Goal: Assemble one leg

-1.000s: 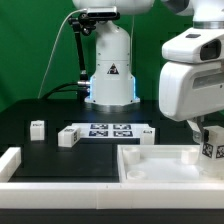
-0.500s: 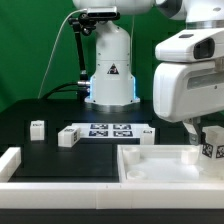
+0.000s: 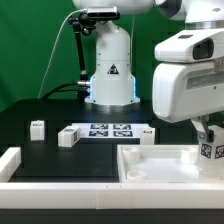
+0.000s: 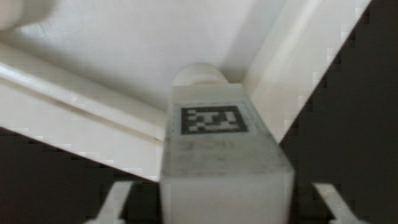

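At the bench's near edge, toward the corner on the exterior view's right, lies the white panel. The jaws pinch the leg upright over the panel's corner by its rim. Whether the leg touches the panel is unclear. Mid-bench, a loose peg and a second peg stand beside the marker board. The arm's base stands at the far edge.

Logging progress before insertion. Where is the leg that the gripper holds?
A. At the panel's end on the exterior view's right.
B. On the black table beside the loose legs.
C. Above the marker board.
A: the gripper holds the leg at the end of the panel on the exterior view's right, well away from the marker board.
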